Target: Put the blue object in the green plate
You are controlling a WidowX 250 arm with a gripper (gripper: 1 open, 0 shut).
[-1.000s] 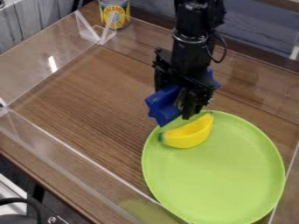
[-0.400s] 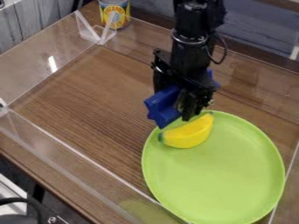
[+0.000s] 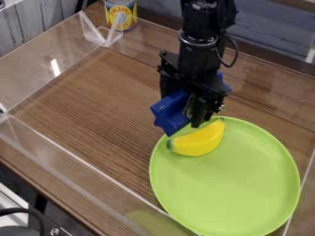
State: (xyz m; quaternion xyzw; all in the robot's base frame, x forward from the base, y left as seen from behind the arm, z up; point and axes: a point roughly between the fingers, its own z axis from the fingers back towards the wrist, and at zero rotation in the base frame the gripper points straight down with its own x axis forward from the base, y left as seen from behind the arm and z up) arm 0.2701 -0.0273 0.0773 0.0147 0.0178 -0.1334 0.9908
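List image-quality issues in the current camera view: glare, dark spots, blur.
Camera view, now: glare streaks on the clear side wall; black gripper underexposed, finger detail lost against the blue block; whole image soft, low-res, can label unreadable; green plate evenly lit, little surface texture.

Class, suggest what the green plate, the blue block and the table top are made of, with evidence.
Green plate: probably smooth plastic, judging by its even lime colour and low rim.
Blue block: likely plastic too, from its uniform colour and straight edges.
Table top: brown with streaks like grain, so wood or a wood-look laminate.
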